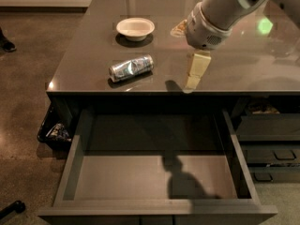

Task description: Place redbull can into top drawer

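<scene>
While it hangs over the tabletop (89, 46) near the front edge, the pincer (192, 81) points down, holds nothing, and is well right of the redbull can (131, 68); it is fully open. Can lies on its side, white bowl (135, 27) behind it. Top drawer (154, 211) stands pulled out below, arm's shadow on its bottom. Arm partly hides a pale item (178, 30); smaller drawers (272, 146) cut off at right.

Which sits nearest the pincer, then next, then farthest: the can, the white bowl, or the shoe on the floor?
The pincer hangs over the counter's front edge.
1. redbull can, just to the picture's left.
2. white bowl, back left.
3. shoe, far left on the floor.
</scene>
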You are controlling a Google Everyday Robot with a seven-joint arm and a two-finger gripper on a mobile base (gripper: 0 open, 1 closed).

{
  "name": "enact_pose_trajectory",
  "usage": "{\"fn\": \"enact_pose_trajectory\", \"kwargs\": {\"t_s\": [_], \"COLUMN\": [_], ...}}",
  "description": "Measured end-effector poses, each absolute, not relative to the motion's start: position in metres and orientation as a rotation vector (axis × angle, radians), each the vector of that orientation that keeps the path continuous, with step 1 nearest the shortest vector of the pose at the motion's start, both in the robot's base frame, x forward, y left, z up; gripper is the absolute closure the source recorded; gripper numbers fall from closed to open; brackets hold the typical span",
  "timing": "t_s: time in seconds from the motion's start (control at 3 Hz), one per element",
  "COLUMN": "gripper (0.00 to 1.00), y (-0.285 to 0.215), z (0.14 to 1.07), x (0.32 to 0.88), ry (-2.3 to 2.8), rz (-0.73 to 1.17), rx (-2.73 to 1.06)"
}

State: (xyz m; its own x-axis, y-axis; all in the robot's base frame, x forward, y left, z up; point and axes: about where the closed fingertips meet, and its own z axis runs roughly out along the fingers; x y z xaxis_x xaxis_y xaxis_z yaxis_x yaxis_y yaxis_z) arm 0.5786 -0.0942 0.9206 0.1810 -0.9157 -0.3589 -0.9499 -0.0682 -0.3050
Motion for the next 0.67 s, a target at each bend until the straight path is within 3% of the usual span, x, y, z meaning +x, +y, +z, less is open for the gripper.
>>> {"fn": "enact_pose_trajectory", "kwargs": {"t_s": [0.67], "gripper": [0.0], "y": [-0.065], "z": [0.904], "x": [0.631], "ry": [1.592], "rz": [0.131], "rx": [-2.039]}}
